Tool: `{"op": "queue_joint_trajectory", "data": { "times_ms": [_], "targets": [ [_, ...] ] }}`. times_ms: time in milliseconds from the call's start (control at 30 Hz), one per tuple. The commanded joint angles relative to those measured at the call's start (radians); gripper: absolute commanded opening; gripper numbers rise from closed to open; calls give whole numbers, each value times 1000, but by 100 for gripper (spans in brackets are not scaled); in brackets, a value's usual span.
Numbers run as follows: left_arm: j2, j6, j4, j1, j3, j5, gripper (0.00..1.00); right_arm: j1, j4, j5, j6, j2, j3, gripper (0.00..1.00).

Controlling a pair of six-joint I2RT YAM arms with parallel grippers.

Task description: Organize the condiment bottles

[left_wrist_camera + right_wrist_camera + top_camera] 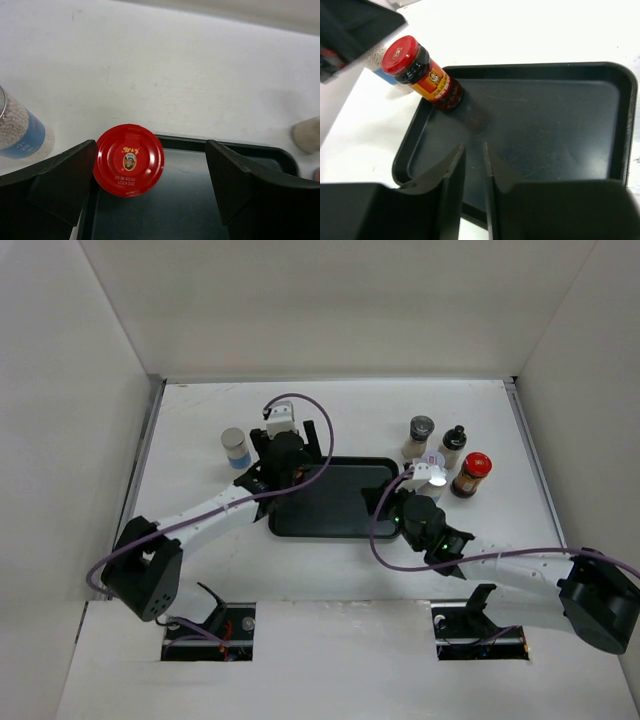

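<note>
L gripper fingers are standing spread and pinching nothing, flanking the red-capped jar, which is sitting upright in the tray at its far-left corner. R gripper fingers are sitting nearly pressed together w/ nothing between, hovering over the tray. Judging early stage: 1 jar in. The blue-band jar, grey-lidded shaker, black-capped bottle and 2nd red-capped jar are waiting on the table.

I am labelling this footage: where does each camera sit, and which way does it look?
Top external: above and behind the bases, looking down on the black tray; left arm and right arm show.
Left wrist: on the left arm, looking down on the red-capped jar in the tray's corner, framed by the open left pincer.
Right wrist: on the right arm, looking across the tray; right pincer in front.
Shared: both wrist views show that jar.
</note>
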Motion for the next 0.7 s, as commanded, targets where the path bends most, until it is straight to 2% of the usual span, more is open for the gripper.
{"op": "queue_joint_trajectory", "data": {
  "times_ms": [0,167,233,367,533,600,667],
  "targets": [
    [-133,9,100,-32,-28,-29,90,-3,13,1,-30,-45,23,24],
    [-299,8,166,-53,-152,-71,89,-2,-160,74,-55,-115,106,20],
    [-368,2,201,-61,-232,-83,89,-2,-250,138,-78,-135,149,24],
    [-485,-27,250,-73,-378,-103,88,-6,-386,286,-116,-178,200,49],
    [-606,-49,351,-87,-541,-105,88,-98,-540,447,-188,-226,237,86],
    [-628,-50,388,-84,-577,-94,88,-124,-596,491,-199,-235,251,95],
    [-634,-50,434,-79,-611,-89,89,-153,-642,524,-205,-221,264,100]
  ]
}}
